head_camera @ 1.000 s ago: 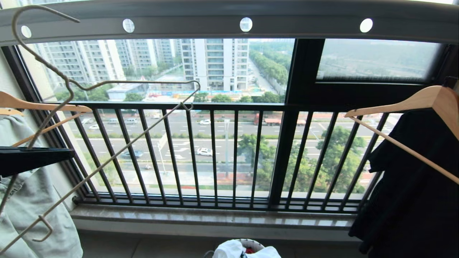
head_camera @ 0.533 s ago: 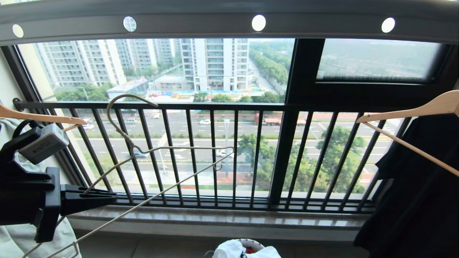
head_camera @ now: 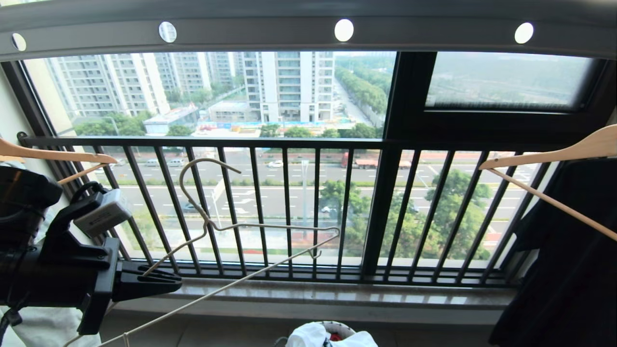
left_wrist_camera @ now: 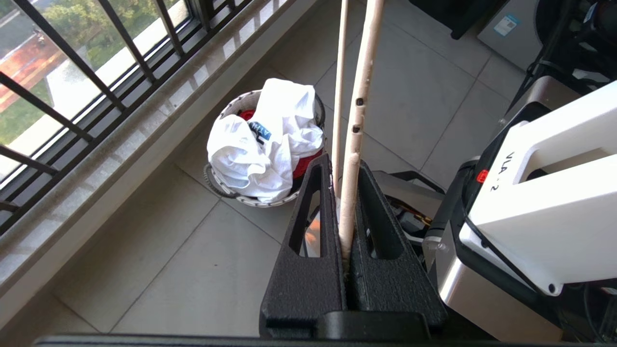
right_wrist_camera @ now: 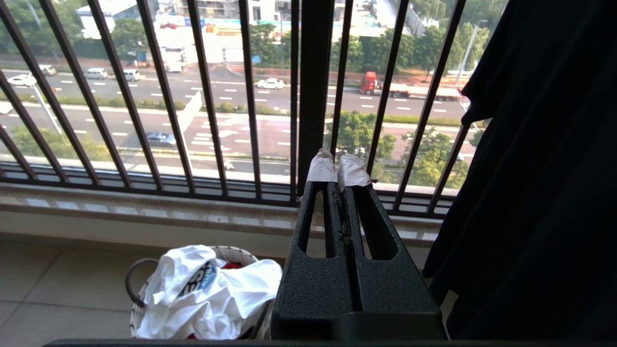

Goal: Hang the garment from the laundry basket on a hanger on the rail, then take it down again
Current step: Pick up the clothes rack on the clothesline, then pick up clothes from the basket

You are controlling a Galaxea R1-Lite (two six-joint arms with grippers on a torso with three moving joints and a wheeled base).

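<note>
Left gripper [head_camera: 173,284]: clamping the hanger [head_camera: 250,231], which is sticking out tilted before the window bars.
Garment [left_wrist_camera: 262,144]: lying in the laundry basket [left_wrist_camera: 214,178], well below.
Right gripper [right_wrist_camera: 340,176]: pinched together, holding nothing.

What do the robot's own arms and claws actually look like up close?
The left gripper is matt black, grainy plastic: two wedge-shaped fingers with long slots cut through. A small grey box with a looped black cable sits on its wrist. The right gripper matches, but its fingertips are wrapped in white tape.

black textured jaws with slotted cut-outs; white base housing [left_wrist_camera: 554,202] marked "vla-2"
</note>
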